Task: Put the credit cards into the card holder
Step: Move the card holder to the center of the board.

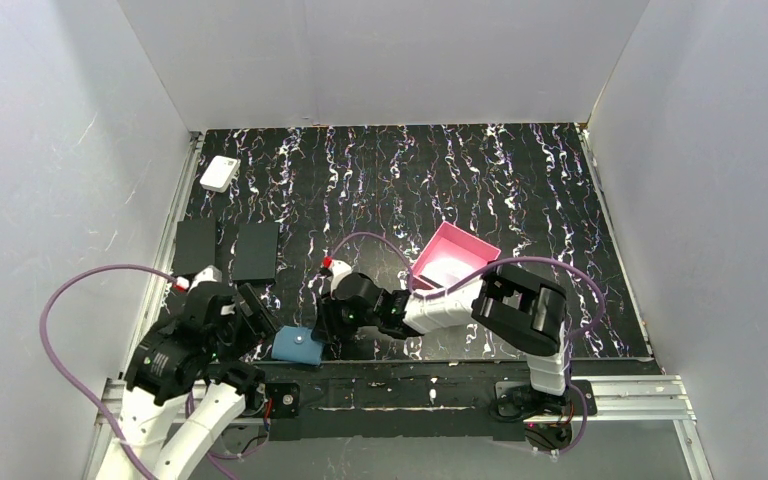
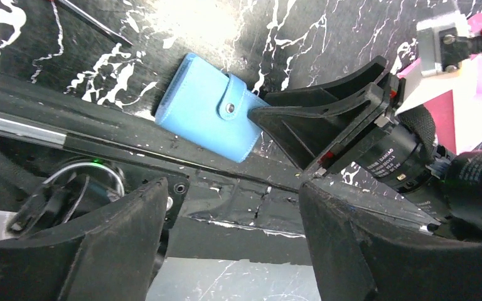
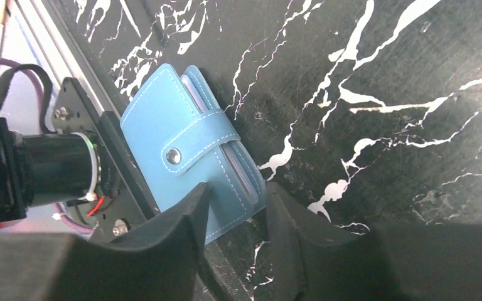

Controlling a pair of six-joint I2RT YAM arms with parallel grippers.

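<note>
The card holder [image 1: 297, 345], a teal-blue wallet folded and snapped shut, lies at the table's near edge. It also shows in the left wrist view [image 2: 207, 116] and the right wrist view [image 3: 182, 135]. My right gripper [image 3: 238, 188] is closed narrowly on the wallet's near corner, one finger on its face and one against its open edge; in the top view it [image 1: 325, 322] is just right of the wallet. My left gripper [image 2: 232, 188] is open and empty over the front rail, left of the wallet [image 1: 257, 318]. No loose credit cards are in view; pale layers show at the wallet's open edge.
Two matte black slabs [image 1: 195, 246] [image 1: 257, 250] lie at the left. A small white object [image 1: 220, 173] sits at the back left. A pink square tray [image 1: 455, 255] stands right of centre, behind the right arm. The metal front rail [image 2: 31, 125] runs beside the wallet.
</note>
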